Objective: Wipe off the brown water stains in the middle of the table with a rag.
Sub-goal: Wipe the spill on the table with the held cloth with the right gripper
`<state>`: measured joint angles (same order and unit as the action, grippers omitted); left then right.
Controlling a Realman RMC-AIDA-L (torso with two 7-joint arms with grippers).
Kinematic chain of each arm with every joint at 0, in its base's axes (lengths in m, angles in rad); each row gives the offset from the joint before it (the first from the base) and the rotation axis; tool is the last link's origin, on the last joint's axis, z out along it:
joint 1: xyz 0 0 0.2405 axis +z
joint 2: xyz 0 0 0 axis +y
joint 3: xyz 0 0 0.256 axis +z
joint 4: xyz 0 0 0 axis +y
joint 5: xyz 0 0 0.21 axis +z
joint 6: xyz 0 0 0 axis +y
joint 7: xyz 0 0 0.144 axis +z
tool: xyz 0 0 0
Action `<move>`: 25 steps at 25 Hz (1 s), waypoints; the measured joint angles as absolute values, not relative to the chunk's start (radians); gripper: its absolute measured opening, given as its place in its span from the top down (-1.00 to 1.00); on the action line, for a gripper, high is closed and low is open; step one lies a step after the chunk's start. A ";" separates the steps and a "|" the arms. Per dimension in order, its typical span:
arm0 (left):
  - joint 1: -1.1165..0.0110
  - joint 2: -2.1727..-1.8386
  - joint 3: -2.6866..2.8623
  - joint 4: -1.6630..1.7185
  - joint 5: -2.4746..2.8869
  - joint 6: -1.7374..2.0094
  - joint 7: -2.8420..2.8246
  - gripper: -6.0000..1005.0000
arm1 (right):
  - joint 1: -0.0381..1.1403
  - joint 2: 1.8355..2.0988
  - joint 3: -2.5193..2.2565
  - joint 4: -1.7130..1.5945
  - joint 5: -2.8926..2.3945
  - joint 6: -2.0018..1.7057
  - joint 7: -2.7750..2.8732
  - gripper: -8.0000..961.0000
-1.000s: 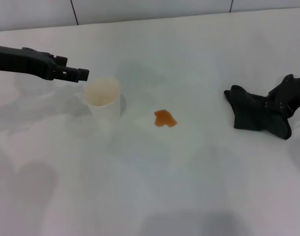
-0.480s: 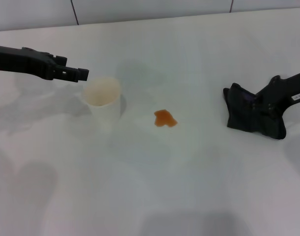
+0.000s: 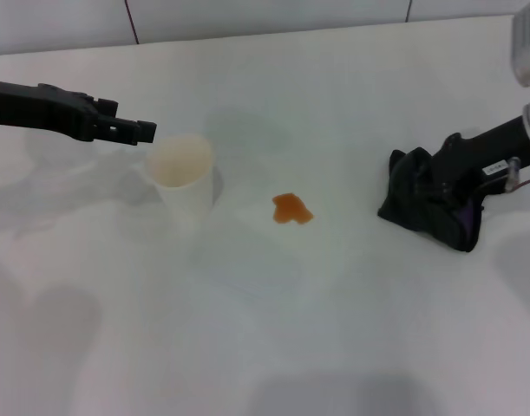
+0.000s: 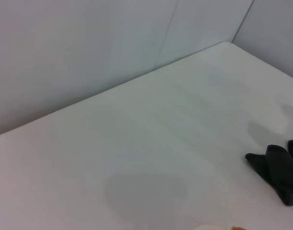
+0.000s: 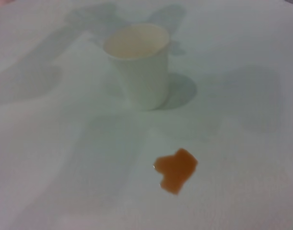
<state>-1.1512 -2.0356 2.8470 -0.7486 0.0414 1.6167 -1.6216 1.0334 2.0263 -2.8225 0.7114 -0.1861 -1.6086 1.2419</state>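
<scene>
Head view: right gripper (image 3: pixel 447 192) pinched the bunched black cloth rag (image 3: pixel 421 208) at three o'clock; next, likely dragging it onto the orange-brown water stain (image 3: pixel 291 209).

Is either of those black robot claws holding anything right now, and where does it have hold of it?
The right gripper grips the bunched dark rag at its upper folds. The left gripper holds nothing, hovering beside the pale paper cup.

Orange-brown stains (image 3: pixel 291 209), black rag (image 3: pixel 425 201), white table (image 3: pixel 273 329)
</scene>
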 joint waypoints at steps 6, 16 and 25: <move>-1.151 -2.036 2.847 -0.749 0.041 1.617 -1.621 -0.77 | 1.055 2.026 -2.823 0.642 -0.210 -1.563 1.250 0.97; -1.143 -2.036 2.847 -0.749 0.041 1.617 -1.617 -0.77 | 1.096 2.026 -2.823 0.557 -0.236 -1.521 1.261 0.96; -1.142 -2.036 2.847 -0.749 0.041 1.616 -1.617 -0.77 | 1.122 2.026 -2.823 0.518 -0.232 -1.517 1.261 0.96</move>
